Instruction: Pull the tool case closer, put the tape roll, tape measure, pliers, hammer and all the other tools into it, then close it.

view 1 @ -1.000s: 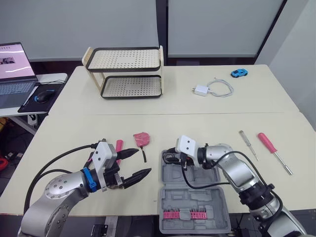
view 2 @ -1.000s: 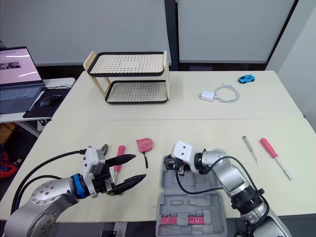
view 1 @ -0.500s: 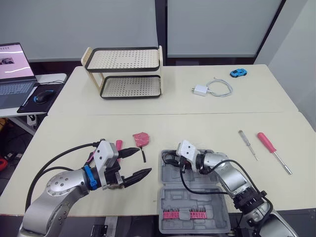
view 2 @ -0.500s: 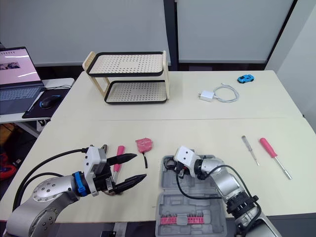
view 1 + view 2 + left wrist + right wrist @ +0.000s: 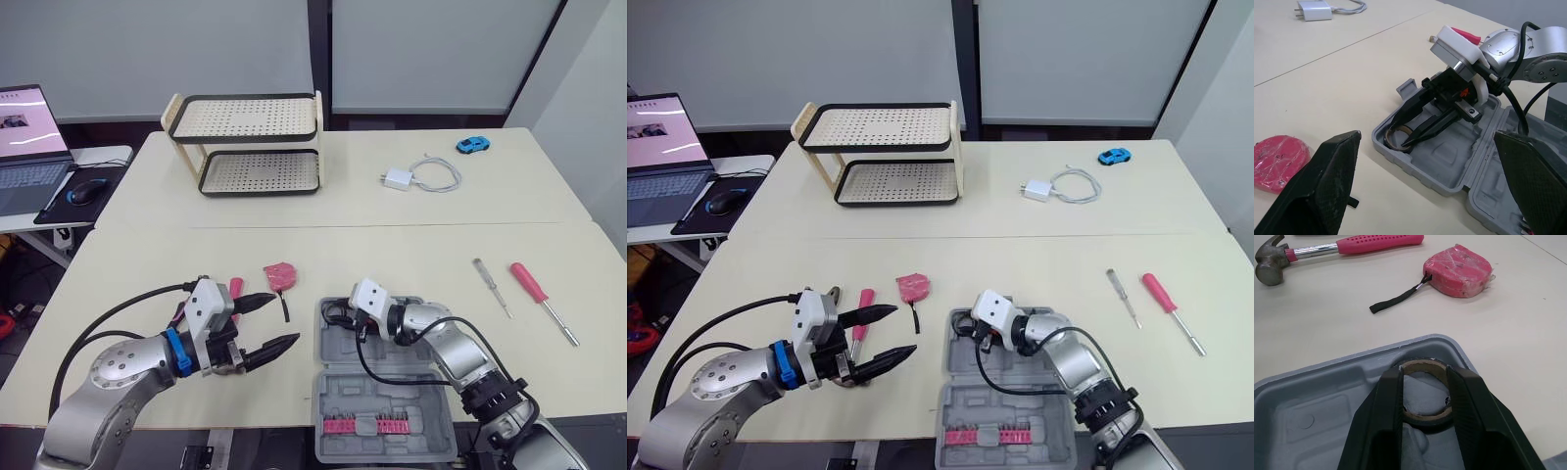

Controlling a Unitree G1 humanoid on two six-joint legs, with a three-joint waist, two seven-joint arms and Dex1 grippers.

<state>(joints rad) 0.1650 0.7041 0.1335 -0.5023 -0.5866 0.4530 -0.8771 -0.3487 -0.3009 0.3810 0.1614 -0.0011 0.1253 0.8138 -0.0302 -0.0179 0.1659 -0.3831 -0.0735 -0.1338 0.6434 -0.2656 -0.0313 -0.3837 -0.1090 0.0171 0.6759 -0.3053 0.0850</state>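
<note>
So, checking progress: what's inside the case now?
The tape roll, in the far corner of the case, held by the right gripper; pink bits in the near half. Its fingers hide the roll's sides.

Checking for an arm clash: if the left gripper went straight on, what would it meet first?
Probably the tool case, at the corner where the right gripper holds the tape roll; depth is unclear.

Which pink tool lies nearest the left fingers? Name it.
The hammer, its pink handle right beside the left fingers. The pink tape measure lies farther toward the case, the pink screwdriver far to the right.
</note>
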